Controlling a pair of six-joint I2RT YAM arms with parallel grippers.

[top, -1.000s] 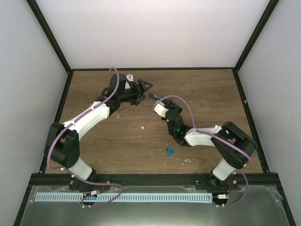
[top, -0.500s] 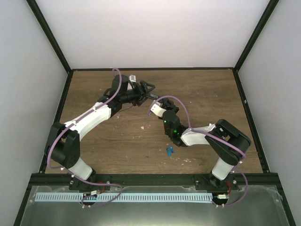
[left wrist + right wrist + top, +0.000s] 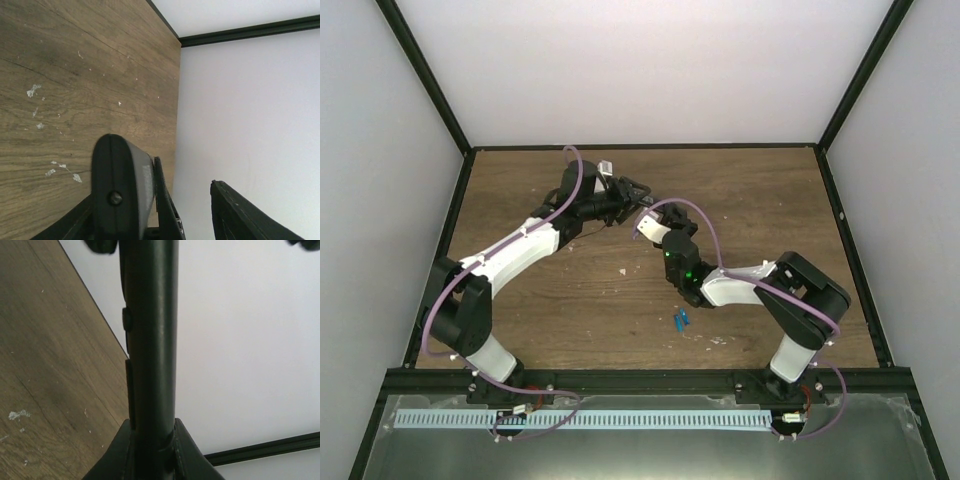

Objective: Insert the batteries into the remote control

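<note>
White walls, a black frame, and a brown wood-grain table [image 3: 770, 190] below. From the top camera, the left arm's black two-finger gripper [image 3: 638, 190] has slid over towards the right arm's black gripper [image 3: 645, 208]. A second ago they were apart. Now they meet at twelve o'clock from the table's middle, black on black, and what passes between them can't be made out here. The two tiny bright blue cylinder batteries [image 3: 681, 320] lie together on the wood at five o'clock, well apart from both grippers and not yet loaded.

At the left wrist, the jaws have come in from wide and stand partly closed. A slim black rectangular remote control [image 3: 164, 200] sits against the nine o'clock finger. The three o'clock finger is clear of it, so there's a gap and no clamp yet. This looks like a handover or a two-handed brace being set up.

At the right wrist, the jaws are clamped on the remote's near end and hold it in the air. Its long axis runs straight out from the fingers, six o'clock to twelve, with the far end pointing into the left gripper's tips. A small nub shows on its nine o'clock edge. Whether the battery recess faces up, I can't tell.
</note>
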